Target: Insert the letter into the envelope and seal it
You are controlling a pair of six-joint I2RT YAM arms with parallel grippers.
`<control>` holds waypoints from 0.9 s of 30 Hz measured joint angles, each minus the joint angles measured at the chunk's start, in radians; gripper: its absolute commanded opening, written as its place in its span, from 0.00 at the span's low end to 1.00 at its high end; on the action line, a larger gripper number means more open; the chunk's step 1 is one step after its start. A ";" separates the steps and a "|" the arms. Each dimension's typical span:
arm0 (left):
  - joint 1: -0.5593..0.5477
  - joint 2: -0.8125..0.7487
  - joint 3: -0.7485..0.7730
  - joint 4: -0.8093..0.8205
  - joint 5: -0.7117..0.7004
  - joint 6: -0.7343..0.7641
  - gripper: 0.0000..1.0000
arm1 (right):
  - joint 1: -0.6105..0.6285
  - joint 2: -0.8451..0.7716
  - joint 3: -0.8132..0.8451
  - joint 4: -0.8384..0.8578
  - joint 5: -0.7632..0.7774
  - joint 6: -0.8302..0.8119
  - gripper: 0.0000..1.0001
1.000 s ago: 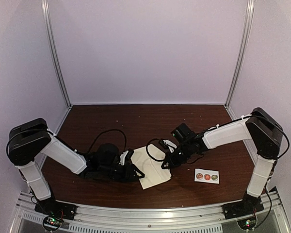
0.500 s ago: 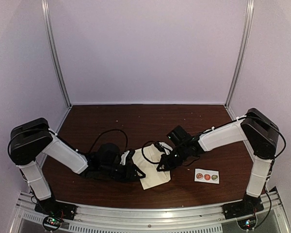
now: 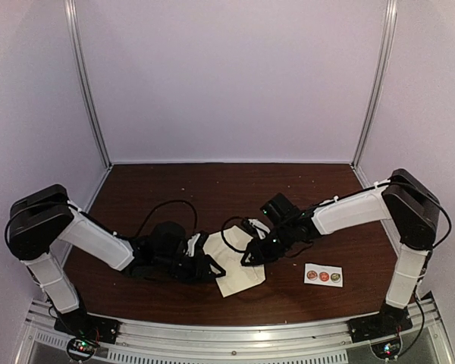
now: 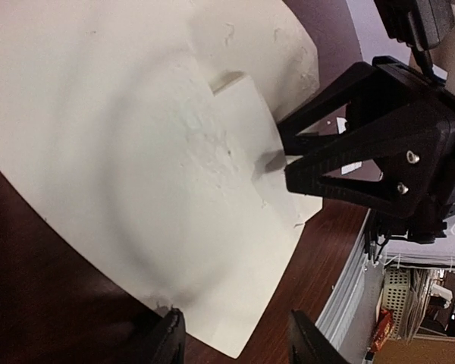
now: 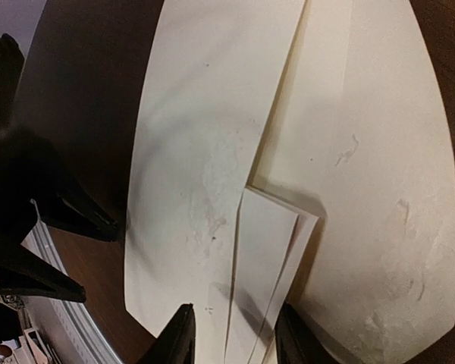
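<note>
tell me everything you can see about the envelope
The envelope is cream paper, faintly scuffed, lying on the brown table. Its flap is open, and a folded letter sticks partly out of its mouth. The left gripper straddles one edge of it; the right gripper straddles the letter.

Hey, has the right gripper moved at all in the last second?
Yes. In the top view the right gripper has shifted left, farther from the sticker strip, which lies where it did, and further over the envelope.
</note>
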 measured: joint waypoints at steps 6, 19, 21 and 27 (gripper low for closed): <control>0.000 -0.045 -0.001 -0.037 -0.020 0.000 0.48 | 0.004 -0.077 0.000 -0.055 0.026 -0.013 0.40; 0.000 -0.054 -0.034 -0.059 -0.029 -0.003 0.43 | 0.019 -0.130 -0.096 -0.046 0.036 0.020 0.32; 0.000 -0.053 -0.034 -0.058 -0.029 -0.005 0.42 | 0.024 -0.129 -0.101 -0.034 0.033 0.031 0.32; 0.000 -0.036 -0.034 -0.047 -0.027 -0.005 0.42 | 0.031 -0.103 -0.102 0.013 0.021 0.050 0.31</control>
